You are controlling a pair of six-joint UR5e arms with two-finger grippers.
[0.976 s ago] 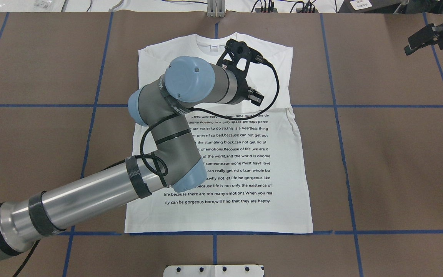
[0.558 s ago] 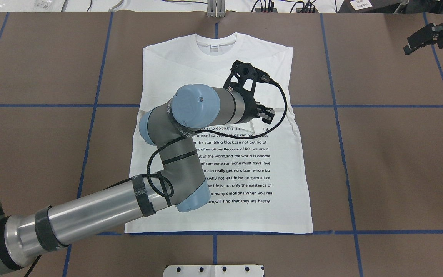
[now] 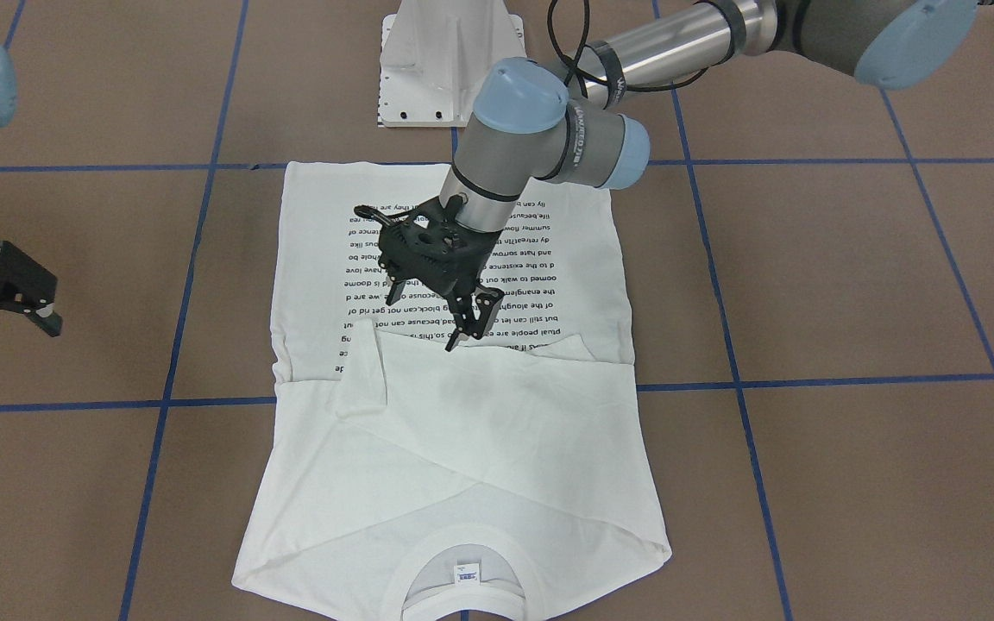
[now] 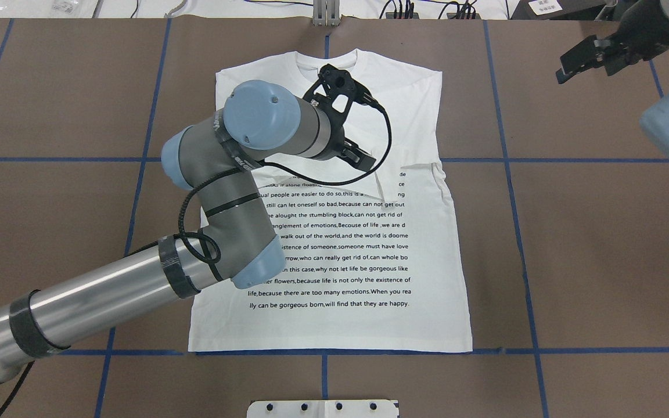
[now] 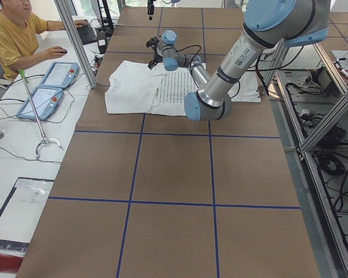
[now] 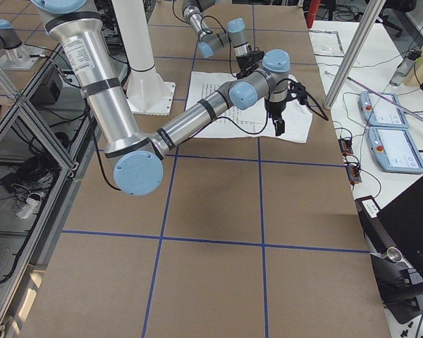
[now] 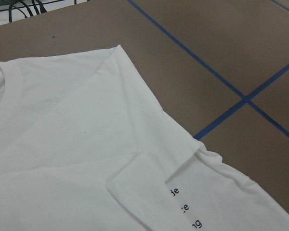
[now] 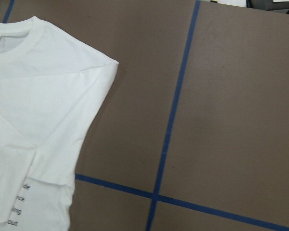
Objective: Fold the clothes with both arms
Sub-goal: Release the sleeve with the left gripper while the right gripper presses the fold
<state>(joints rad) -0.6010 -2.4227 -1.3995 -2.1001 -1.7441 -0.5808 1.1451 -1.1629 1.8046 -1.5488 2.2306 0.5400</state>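
The white T-shirt (image 4: 369, 261) lies flat on the brown table with its black printed text up and the collar at the far edge. Both sleeves are folded in across the chest (image 3: 480, 431), and a cuff rests at the top of the text (image 4: 382, 184). The neck label (image 3: 466, 572) shows inside the collar. My left gripper (image 4: 362, 158) (image 3: 467, 332) hovers well above the chest fold, open, holding nothing. My right gripper (image 4: 578, 58) (image 3: 40, 302) hangs open over bare table, well off the shirt's side. Each wrist view shows one shirt shoulder (image 7: 86, 144) (image 8: 38, 120) and no fingers.
Blue tape lines (image 4: 503, 174) divide the table into squares. The white pedestal base (image 3: 445, 69) stands behind the shirt's hem. A seated person (image 5: 17, 40) and two teach pendants (image 5: 58, 75) are at a side desk beyond the table's far edge.
My left gripper swung down with the sleeve cuff, let go, then drew back up and left toward the collar, leaving the cuff lying on the text. My right gripper moved inward toward the shirt.
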